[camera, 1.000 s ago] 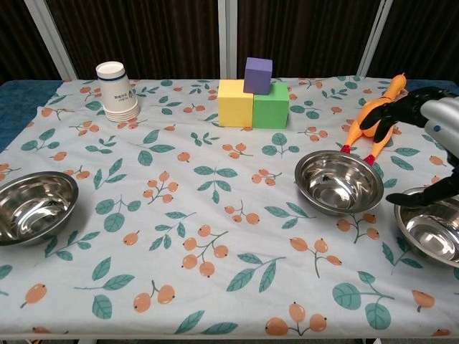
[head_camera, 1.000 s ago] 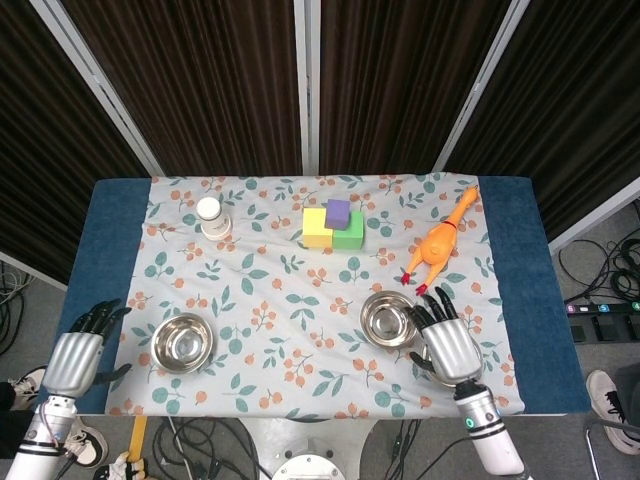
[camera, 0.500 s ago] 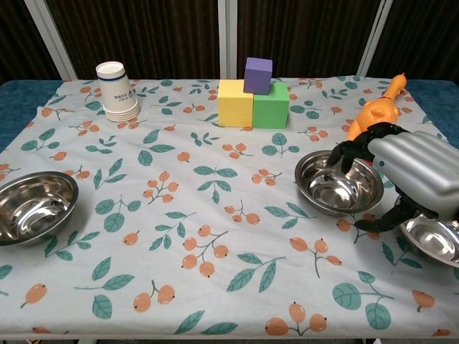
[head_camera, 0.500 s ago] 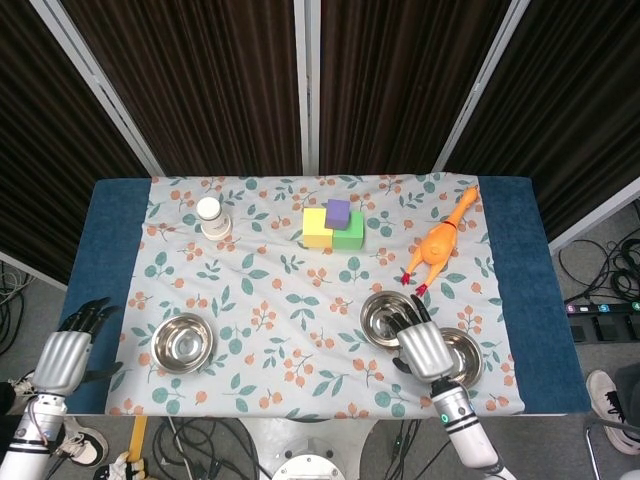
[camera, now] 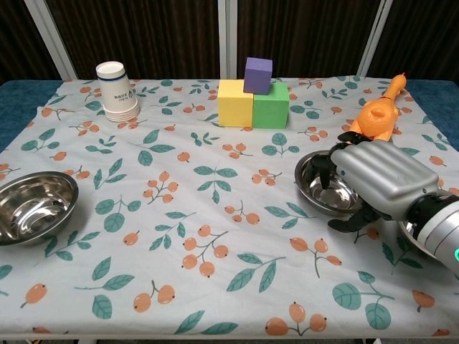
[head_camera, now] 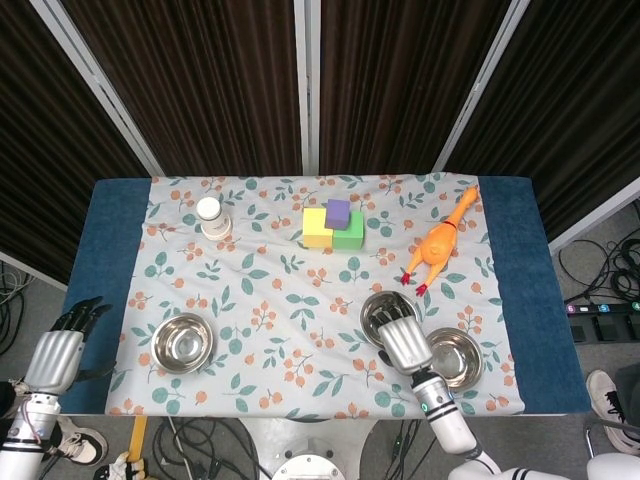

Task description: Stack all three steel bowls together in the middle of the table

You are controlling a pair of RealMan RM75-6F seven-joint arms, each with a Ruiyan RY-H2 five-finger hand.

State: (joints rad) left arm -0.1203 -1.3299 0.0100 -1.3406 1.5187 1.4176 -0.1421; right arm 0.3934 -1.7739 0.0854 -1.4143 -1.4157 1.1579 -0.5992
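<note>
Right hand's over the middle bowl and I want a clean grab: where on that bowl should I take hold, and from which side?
Take the steel bowl by its near right rim, coming from above: it sits upright and open, so fingers can go inside and the thumb outside. The right hand already hangs over that side. Probably avoid a wider sideways sweep; the second bowl sits close on the right.

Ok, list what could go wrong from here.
1. The right hand is over the middle bowl with no clear grip; it may push the bowl across the cloth instead of lifting it.
2. The right bowl lies close beside the wrist; the arm could knock it.
3. The rubber chicken sits just behind and could be bumped during a lift.
</note>
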